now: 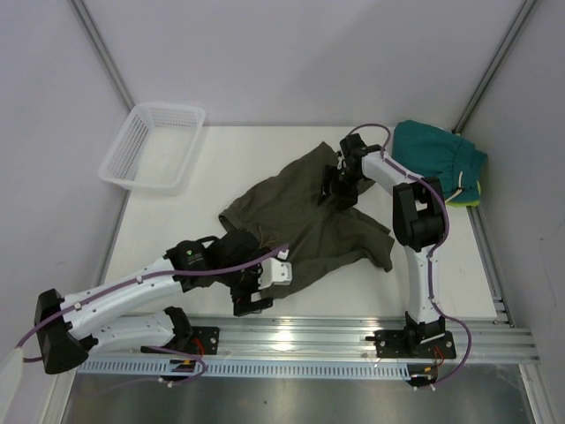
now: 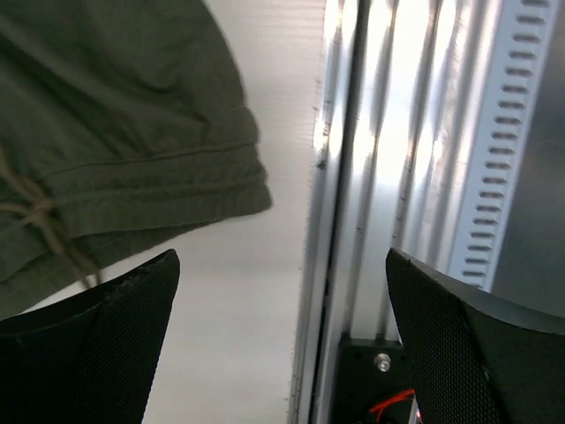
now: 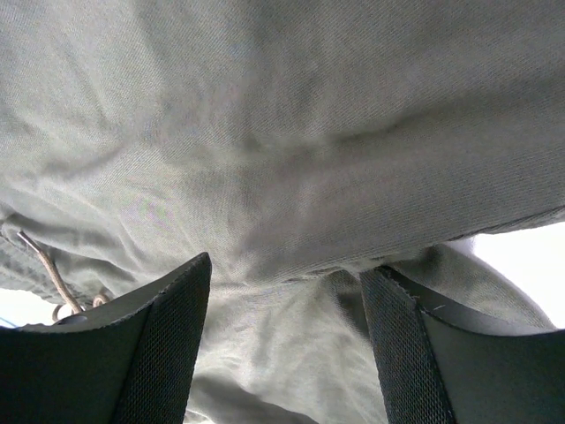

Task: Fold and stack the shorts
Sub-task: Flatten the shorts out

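Observation:
The olive-green shorts [image 1: 305,216] lie spread and rumpled in the middle of the table. My left gripper [image 1: 250,287] is open and empty at their near left edge, above bare table beside the rail; the left wrist view shows a hemmed edge of the shorts [image 2: 115,150] and a drawstring [image 2: 40,216]. My right gripper [image 1: 340,187] is open, low over the far right part of the shorts, its fingers [image 3: 150,353] straddling a fold of the cloth [image 3: 291,177]. The folded teal shorts [image 1: 439,159] lie at the far right corner.
A white plastic basket [image 1: 153,146] stands at the far left corner. An aluminium rail [image 1: 353,340] with the arm bases runs along the near edge, also in the left wrist view [image 2: 415,132]. White walls enclose the table.

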Controlling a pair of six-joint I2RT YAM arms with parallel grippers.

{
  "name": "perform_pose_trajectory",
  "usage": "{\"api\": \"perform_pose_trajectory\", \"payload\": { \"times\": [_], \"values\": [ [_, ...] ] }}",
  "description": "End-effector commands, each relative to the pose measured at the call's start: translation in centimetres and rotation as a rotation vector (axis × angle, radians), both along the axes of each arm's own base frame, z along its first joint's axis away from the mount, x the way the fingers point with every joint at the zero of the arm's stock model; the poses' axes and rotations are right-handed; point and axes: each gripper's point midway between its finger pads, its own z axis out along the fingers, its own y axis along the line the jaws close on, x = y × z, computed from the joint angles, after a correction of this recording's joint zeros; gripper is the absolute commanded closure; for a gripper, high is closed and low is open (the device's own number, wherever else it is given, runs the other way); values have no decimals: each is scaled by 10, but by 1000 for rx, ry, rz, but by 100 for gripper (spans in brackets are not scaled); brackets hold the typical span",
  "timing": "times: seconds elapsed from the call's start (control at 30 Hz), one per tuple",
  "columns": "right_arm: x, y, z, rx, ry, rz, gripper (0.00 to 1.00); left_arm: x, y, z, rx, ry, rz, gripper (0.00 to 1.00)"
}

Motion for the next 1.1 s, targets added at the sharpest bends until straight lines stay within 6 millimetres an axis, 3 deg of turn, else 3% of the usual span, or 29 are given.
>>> {"api": "perform_pose_trajectory", "payload": {
  "times": [0.0,0.03,0.07,0.1,0.13,0.17,0.2,0.23,0.33,0.37,0.43,0.47,0.57,0.6,0.63,0.7,0.83,0.93,1.07],
  "values": [
    [7,-12,-2,-50,-23,-12,28,40,-15,31,-130,-162,160,1],
    [10,-13,15,-40,-64,-20,28,53,-18,41,-183,-191,227,1],
    [9,-15,18,-37,-84,-31,28,79,-21,54,-252,-230,328,1],
    [11,-18,28,-33,-109,-46,27,87,-22,57,-286,-193,397,1],
    [12,-19,50,-17,-155,-58,27,98,-23,57,-302,-157,446,1],
    [9,-23,55,-15,-161,-69,25,121,-15,61,-330,-135,533,1],
    [8,-26,65,-13,-177,-78,24,127,-22,65,-376,-70,571,1],
    [5,-29,86,-7,-215,-90,23,148,-19,64,-377,-41,637,1],
    [-8,-44,105,-32,-255,-129,19,164,-31,64,-410,46,637,1],
    [-15,-48,126,-23,-292,-145,18,172,-42,71,-428,70,637,1],
    [-33,-63,123,-38,-259,-175,19,172,-60,81,-475,112,605,1],
    [-41,-70,133,-31,-271,-191,21,172,-69,79,-479,140,583,1],
    [-76,-99,111,-54,-185,-235,33,155,-93,79,-466,162,476,1],
    [-75,-105,118,-48,-208,-250,38,151,-99,79,-461,168,446,1],
    [-84,-121,104,-57,-176,-287,43,135,-107,73,-432,200,405,1],
    [-92,-131,99,-48,-167,-307,44,128,-118,66,-406,228,389,0],
    [-104,-144,74,-96,-93,-306,37,107,-149,64,-402,231,302,1],
    [-103,-153,61,-132,-82,-310,41,111,-172,75,-403,189,256,1],
    [-105,-160,44,-161,-40,-303,48,119,-184,72,-342,144,234,1]
  ]
}}
